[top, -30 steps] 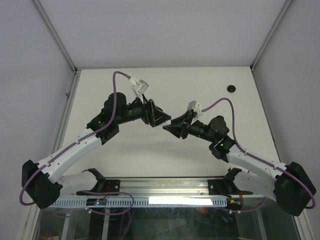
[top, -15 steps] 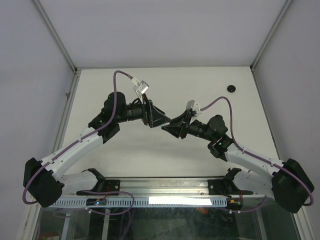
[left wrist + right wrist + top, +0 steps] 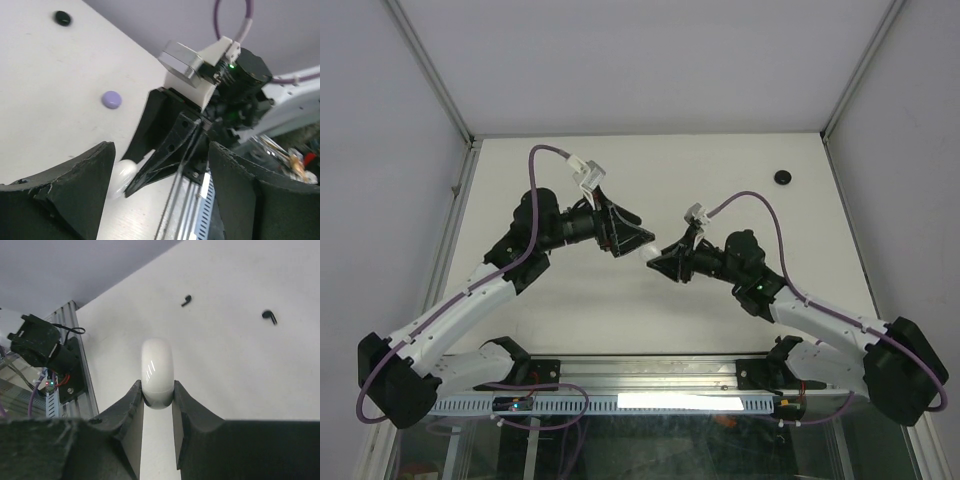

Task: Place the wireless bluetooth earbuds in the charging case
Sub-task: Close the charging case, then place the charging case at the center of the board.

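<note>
Two arms meet near the middle of the top view, their tips almost nose to nose above the pale worktop (image 3: 720,160).

The right hand (image 3: 658,263) is clenched on one white charging case (image 3: 157,371). In the right wrist view the case sits at the centre of the frame. It is a smooth rounded shell pinched between the two dark fingers (image 3: 131,405) at its lower end, with its rounded top standing clear of them. Whether its lid is up cannot be told from this angle.

The left hand (image 3: 632,240) is released. In the left wrist view its two fingers stand far apart at the lower left and lower right corners with nothing gripped between them. That view looks straight at the right hand, which fills the centre with the white case showing at its tip, lower left of centre.

Two black earbuds (image 3: 186,300) lie on the worktop in the upper right of the right wrist view. One is near the top centre and the other is further right, well apart from each other and from the case. No other earbuds can be made out.

There are two round pucks. One black puck (image 3: 783,176) rests in the upper right of the top view, and one purple puck (image 3: 111,99) lies left of centre in the left wrist view.
</note>
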You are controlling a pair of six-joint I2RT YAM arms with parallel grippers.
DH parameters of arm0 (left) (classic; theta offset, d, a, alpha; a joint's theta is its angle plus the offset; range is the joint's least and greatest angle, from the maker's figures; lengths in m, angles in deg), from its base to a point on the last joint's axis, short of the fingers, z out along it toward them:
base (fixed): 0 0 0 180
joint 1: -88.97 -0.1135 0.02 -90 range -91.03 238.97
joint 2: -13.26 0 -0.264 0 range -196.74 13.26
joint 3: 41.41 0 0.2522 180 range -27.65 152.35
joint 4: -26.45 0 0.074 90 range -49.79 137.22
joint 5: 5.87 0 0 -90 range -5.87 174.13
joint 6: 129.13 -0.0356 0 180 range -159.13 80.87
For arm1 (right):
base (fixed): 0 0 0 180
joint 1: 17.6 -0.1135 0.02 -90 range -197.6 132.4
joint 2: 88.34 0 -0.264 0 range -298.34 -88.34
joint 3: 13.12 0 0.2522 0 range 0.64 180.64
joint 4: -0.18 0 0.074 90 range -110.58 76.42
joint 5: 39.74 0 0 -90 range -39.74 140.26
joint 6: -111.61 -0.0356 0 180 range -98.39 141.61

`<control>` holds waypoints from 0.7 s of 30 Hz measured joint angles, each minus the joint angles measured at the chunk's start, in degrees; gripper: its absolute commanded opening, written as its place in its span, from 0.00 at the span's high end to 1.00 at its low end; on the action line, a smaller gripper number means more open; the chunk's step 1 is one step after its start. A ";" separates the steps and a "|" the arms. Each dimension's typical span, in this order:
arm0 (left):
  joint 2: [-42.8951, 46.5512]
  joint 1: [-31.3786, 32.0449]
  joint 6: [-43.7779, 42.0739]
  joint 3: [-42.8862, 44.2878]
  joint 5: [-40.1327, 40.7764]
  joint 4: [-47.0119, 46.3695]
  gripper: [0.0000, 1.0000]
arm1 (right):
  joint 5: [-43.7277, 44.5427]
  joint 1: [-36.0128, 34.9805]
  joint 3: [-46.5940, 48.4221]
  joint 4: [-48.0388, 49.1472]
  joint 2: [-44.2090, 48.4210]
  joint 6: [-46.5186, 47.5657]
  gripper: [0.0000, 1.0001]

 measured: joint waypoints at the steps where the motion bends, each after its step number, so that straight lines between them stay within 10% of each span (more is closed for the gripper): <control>1: 0.57 -0.22 -0.96 0.00 2.03 1.01 0.21 | 1.20 0.07 0.02 -2.38 0.44 -0.20 1.00; 21: 8.59 -0.31 -21.62 -6.47 59.78 16.33 0.04 | 13.46 19.37 -0.85 -39.10 4.28 -12.79 1.00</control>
